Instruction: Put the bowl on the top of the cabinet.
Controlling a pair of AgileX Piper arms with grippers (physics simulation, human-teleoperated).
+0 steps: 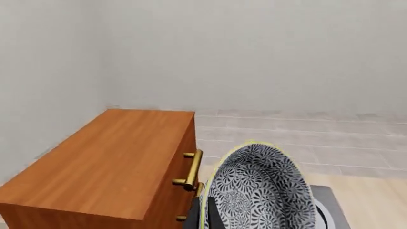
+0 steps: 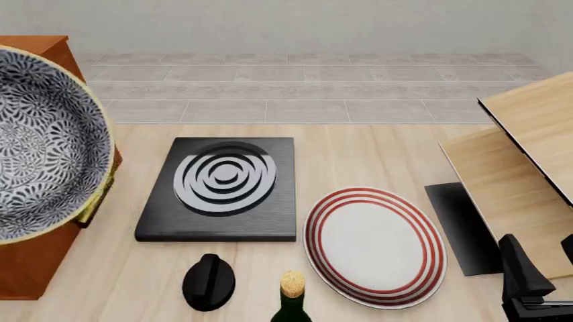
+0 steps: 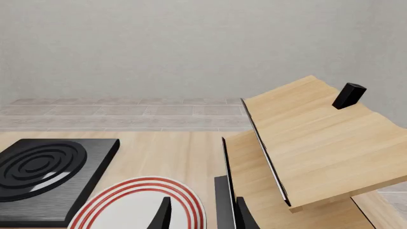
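The bowl (image 1: pixel 260 191), with a black-and-white floral inside and a thin yellow rim, hangs tilted in the air, gripped at its rim by my left gripper (image 1: pixel 210 217), of which only a dark finger shows. In the front view the bowl (image 2: pixel 36 141) fills the left edge, hides the left gripper and covers part of the reddish-brown cabinet (image 2: pixel 49 50). In the left wrist view the cabinet (image 1: pixel 108 162) shows its flat bare top, with the bowl beside its brass-handled front. My right gripper (image 2: pixel 541 268) is open and empty low at the right, also in its wrist view (image 3: pixel 203 217).
A black slab with white rings (image 2: pixel 219 188) lies mid-table. A white plate with red rings (image 2: pixel 376 245) lies to its right. A black knob-like object (image 2: pixel 209 282) and a corked bottle (image 2: pixel 291 295) stand at the front. Pale wood panels (image 2: pixel 519 168) and a black mat (image 2: pixel 461 228) stand right.
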